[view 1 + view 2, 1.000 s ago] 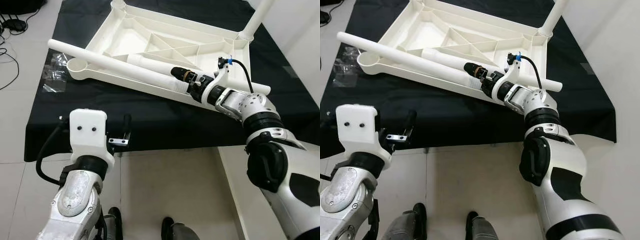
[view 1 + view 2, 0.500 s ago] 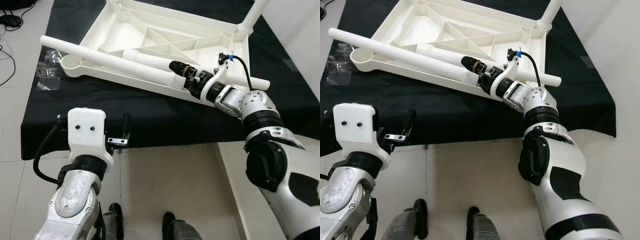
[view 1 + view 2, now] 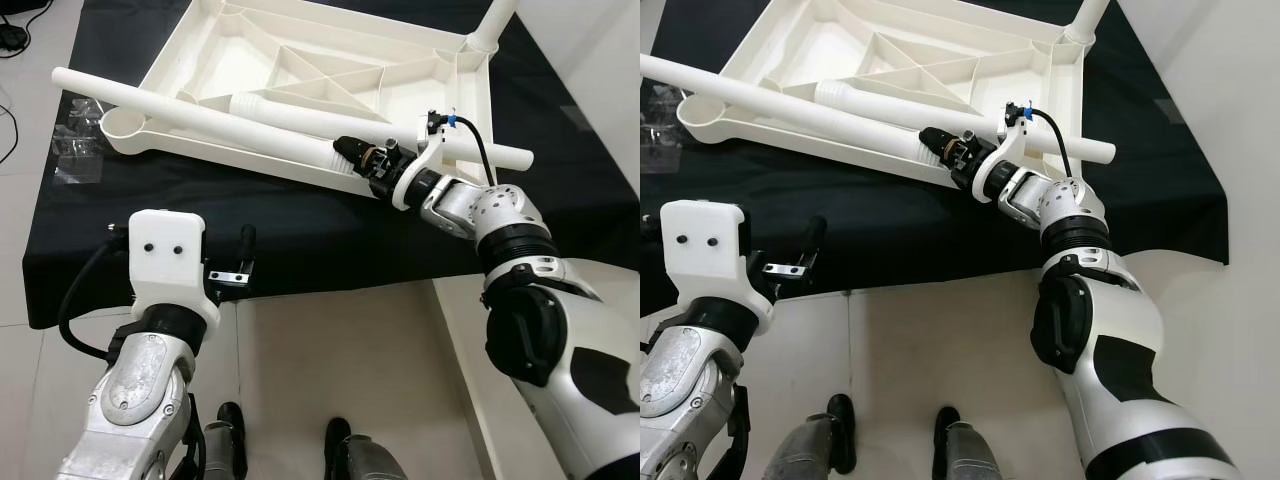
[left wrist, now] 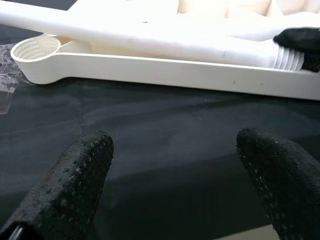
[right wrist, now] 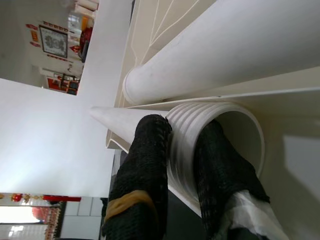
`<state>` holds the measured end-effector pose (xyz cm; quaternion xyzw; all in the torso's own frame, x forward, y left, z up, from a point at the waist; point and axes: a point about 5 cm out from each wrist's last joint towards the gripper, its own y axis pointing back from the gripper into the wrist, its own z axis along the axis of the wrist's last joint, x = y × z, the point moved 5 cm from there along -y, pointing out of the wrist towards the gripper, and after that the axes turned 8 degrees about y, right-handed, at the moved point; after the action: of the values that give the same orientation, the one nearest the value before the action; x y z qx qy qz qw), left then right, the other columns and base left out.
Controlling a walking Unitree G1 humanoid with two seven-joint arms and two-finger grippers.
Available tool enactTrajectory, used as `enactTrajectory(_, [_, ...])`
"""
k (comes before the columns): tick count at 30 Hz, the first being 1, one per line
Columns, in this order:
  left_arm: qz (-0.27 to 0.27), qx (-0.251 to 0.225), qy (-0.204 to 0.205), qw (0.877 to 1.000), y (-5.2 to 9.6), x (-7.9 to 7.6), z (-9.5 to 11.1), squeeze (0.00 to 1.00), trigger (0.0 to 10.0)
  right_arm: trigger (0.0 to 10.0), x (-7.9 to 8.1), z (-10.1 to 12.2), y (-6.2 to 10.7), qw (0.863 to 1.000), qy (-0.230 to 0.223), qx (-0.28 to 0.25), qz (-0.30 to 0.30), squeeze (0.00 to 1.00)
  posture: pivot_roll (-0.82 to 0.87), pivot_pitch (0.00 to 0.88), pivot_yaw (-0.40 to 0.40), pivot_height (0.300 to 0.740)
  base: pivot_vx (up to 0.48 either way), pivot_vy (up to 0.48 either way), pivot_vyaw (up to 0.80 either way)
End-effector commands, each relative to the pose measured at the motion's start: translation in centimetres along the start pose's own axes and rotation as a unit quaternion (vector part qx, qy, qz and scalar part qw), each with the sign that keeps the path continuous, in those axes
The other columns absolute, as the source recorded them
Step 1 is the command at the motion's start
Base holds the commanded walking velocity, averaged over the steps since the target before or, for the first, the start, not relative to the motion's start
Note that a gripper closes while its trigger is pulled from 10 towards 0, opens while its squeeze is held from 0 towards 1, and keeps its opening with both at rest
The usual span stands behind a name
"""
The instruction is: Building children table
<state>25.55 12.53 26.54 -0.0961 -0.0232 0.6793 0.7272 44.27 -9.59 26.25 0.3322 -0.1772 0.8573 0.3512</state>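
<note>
Right pincer (image 3: 352, 153) pinching leg (image 3: 200, 107) by threaded rim, one finger inside tube, for steering toward corner socket (image 3: 125, 124). Left pincer (image 4: 175, 165) spread wide, holding nothing, hovering over tabletop (image 3: 300, 225) near upturned frame (image 3: 300, 70).

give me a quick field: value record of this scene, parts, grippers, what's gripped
surface: black cloth-covered table
main part: white tabletop, upside down, ribs facing up
fitted leg: one leg standing in the far right corner socket
loose legs: long leg lying across the tabletop, a second leg beside it
right gripper: shut on the long leg's threaded end, one finger inside the tube, one outside
left gripper: open, over the cloth near the table's front edge, holding nothing
empty socket: near left corner
</note>
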Motion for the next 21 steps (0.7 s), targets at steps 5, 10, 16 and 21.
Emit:
enactTrajectory(5, [-0.001,0.007,-0.004,1.000,0.3,0.5,0.0,0.00,10.0,0.0,-4.0,-5.5,1.3,0.995,-0.050,0.073,-0.055,0.00,0.14,0.469,-0.093,0.740,0.000,0.000,0.00])
enactTrajectory(10, [-0.002,0.008,-0.006,1.000,0.3,0.7,0.1,0.00,10.0,0.0,-2.7,-5.0,1.0,0.996,-0.050,0.067,-0.006,0.00,0.14,0.466,-0.090,0.740,0.000,0.000,0.00])
enactTrajectory(16, [-0.005,0.006,-0.008,1.000,0.1,0.7,0.2,0.00,10.0,0.0,0.1,-3.1,1.1,0.993,-0.053,0.036,0.098,0.00,0.15,0.446,-0.088,0.740,0.000,0.000,0.00])
enactTrajectory(21, [-0.006,0.003,-0.008,1.000,0.0,0.7,0.3,0.00,10.0,0.0,1.9,-0.8,1.5,0.986,-0.049,-0.007,0.160,0.00,0.14,0.440,-0.088,0.740,0.000,0.000,0.00])
